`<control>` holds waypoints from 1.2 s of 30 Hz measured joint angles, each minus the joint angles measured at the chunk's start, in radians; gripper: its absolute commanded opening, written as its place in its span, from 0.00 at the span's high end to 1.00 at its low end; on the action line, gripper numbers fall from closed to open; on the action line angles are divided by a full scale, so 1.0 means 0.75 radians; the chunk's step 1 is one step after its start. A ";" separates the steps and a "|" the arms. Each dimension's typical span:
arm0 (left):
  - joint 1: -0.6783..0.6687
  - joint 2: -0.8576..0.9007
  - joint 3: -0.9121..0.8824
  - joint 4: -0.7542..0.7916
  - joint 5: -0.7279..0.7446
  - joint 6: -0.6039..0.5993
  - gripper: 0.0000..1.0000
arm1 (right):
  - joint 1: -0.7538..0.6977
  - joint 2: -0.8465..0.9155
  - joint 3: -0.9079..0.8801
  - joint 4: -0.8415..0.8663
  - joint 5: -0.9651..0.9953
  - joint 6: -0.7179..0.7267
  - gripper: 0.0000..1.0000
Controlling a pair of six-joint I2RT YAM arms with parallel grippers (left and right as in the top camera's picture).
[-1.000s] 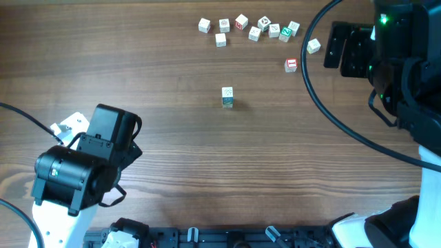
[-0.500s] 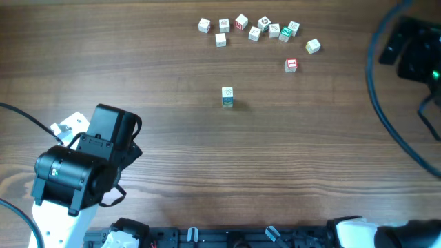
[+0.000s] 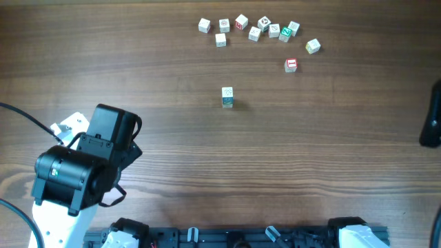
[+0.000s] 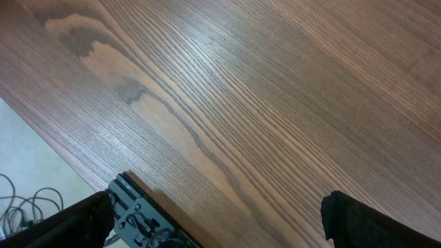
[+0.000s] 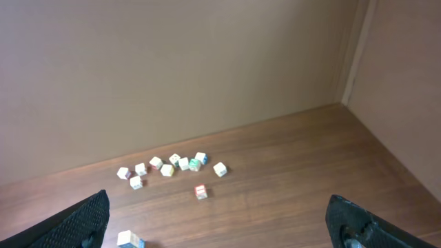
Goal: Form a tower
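Nearest me, the black rail [image 3: 227,238] runs along the front edge of the worktop [image 3: 207,158]; the left arm [image 3: 86,165] sits hunched over the near left corner, and only a dark sliver of the right arm [image 3: 432,124] shows at the right edge of the overhead view. The left pincer [image 4: 215,215] has its fingers [image 4: 365,220] spread wide apart, with bare wood between them; its camera looks down past the worktop's edge to pale floor [image 4: 21,158] and a few cables [image 4: 21,210] (the grain runs diagonally in that view). The right pincer [image 5: 220,222] is spread just as wide, a dark fingertip in each lower corner of its view, gripping nothing; it looks across the worktop from above.

Farther out, the tower [image 3: 227,97] stands upright and alone about mid-worktop, well apart from both arms; it is a pale cube atop one with a blue-green side, and in the right wrist view it just peeks in at the bottom edge. Beyond it, to the right, a red-faced cube [image 3: 290,65] lies by itself; past that, the loose cubes [image 3: 254,29] lie in a ragged row near the far edge, several close together, the rightmost a little apart. Behind it all stands a plain brown wall [image 5: 172,69].
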 measured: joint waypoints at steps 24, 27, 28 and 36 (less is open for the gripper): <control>-0.001 -0.001 0.001 0.000 0.001 0.000 0.00 | -0.224 -1.576 -2.736 1.925 -0.283 0.160 0.00; -0.001 -0.001 0.001 0.000 0.001 0.000 0.00 | -0.224 -1.577 -2.873 1.933 -0.287 0.199 0.00; 0.000 -0.001 0.001 0.000 0.001 0.000 0.00 | -0.224 -1.579 -2.912 1.936 -0.287 0.207 0.00; -0.001 -0.001 0.001 0.000 0.001 0.000 0.00 | -0.231 -1.582 -3.239 1.949 -0.256 0.447 0.00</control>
